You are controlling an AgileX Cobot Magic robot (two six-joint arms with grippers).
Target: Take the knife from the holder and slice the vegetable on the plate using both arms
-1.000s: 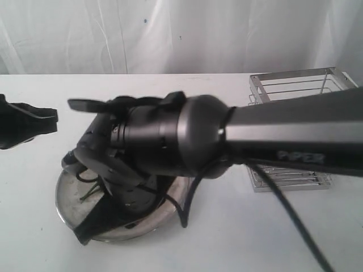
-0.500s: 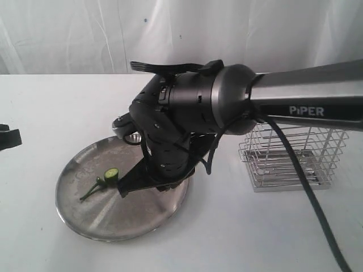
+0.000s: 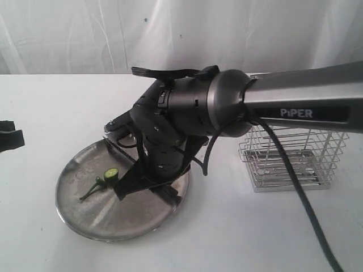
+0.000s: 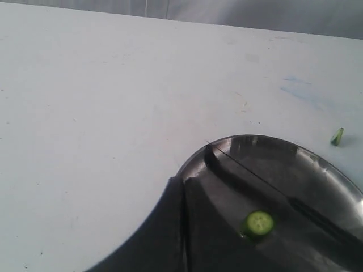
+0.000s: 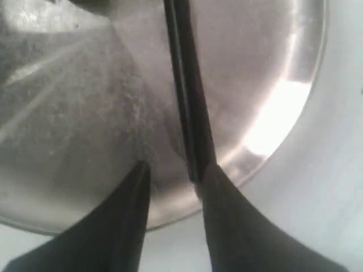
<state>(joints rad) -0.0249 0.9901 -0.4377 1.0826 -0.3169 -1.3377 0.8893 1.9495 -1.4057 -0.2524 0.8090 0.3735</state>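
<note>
My right gripper [image 5: 176, 168] stood wider than before, knife [image 5: 186, 85] loose across the plate [image 5: 85, 113], tip at its rim; left gripper [image 4: 181, 187] pinched closed.

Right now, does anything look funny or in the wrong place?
Yes. A little green bit, likely cut chili, lies on the table, off the plate. The knife rests across the plate, tip at its rim.

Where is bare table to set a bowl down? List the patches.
Free: the table behind the plate, up to the curtain; and the front strip between plate and holder. Crowded: the plate itself, with the right gripper, knife and chili.
</note>
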